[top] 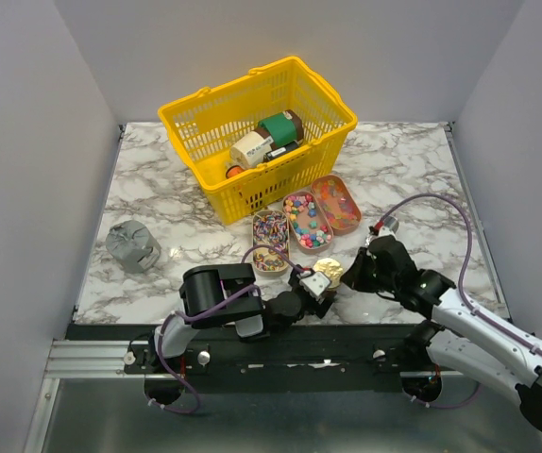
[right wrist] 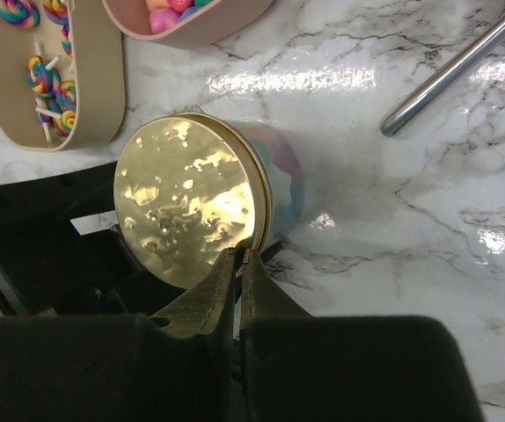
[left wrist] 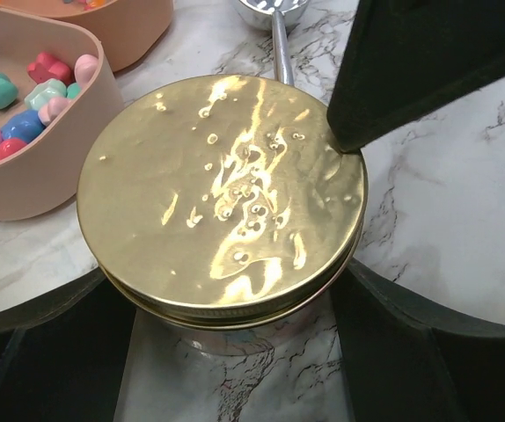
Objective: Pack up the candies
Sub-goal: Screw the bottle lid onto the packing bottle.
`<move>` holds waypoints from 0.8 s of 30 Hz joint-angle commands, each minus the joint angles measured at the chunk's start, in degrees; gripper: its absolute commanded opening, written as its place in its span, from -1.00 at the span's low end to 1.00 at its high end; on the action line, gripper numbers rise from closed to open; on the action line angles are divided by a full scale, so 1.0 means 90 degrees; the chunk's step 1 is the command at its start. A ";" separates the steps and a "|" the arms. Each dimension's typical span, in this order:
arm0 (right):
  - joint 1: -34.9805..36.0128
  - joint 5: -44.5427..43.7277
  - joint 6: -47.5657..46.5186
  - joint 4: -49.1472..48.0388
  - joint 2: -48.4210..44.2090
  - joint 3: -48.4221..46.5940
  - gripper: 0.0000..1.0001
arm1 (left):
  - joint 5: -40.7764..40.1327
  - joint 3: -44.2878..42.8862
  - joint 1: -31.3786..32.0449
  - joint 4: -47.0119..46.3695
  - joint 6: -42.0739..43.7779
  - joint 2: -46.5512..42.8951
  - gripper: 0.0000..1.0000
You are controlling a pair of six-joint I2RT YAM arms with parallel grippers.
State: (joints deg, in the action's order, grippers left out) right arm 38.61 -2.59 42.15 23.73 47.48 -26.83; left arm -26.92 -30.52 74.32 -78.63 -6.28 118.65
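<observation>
Many candies (left wrist: 19, 123) in tray (left wrist: 50, 180) just beyond L fingers (left wrist: 428, 360)

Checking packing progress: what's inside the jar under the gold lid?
Pastel pink and blue shapes, likely a printed pattern, show on the side of the jar. The lid covers the top, so the fill level is hidden.

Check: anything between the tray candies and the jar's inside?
Yes. The gold lid sits closed on the jar, covering its mouth, so the candies in the pink tray cannot go in. The right gripper is shut at the lid's rim.
</observation>
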 commanded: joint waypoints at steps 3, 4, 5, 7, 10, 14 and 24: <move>0.0046 0.0347 0.0073 0.0946 -0.0461 0.0032 -0.74 | -0.0428 0.0080 -0.0065 -0.1810 0.0171 0.0225 0.40; 0.0046 -0.0021 0.0053 0.1035 -0.0520 -0.0065 -0.67 | -0.0379 0.0129 -0.0065 -0.1936 0.0181 0.0225 0.38; 0.0046 -0.0218 0.0024 0.1142 -0.0559 -0.0240 -0.59 | -0.0349 0.0188 -0.0065 -0.1976 0.0171 0.0225 0.37; 0.0046 -0.0686 -0.0151 0.1231 -0.0521 -0.0465 -0.25 | -0.0233 0.0315 -0.0065 -0.2006 0.0132 0.0205 0.36; 0.0046 -0.1126 -0.0425 0.1134 -0.0112 -0.0875 -0.03 | -0.0076 0.0432 -0.0065 -0.2005 0.0083 0.0186 0.35; 0.0026 -0.1128 -0.0835 0.0666 0.0602 -0.1179 0.00 | 0.0265 0.0462 -0.0065 -0.2005 0.0034 0.0205 0.34; -0.0120 -0.0631 -0.1246 -0.0311 0.1784 -0.1092 -0.31 | 0.0422 0.0413 -0.0065 -0.1928 -0.0112 0.0381 0.34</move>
State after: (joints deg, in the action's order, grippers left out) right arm 38.13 -9.15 32.73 25.82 61.65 -36.71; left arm -24.84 -28.08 73.82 -82.46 -6.87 119.31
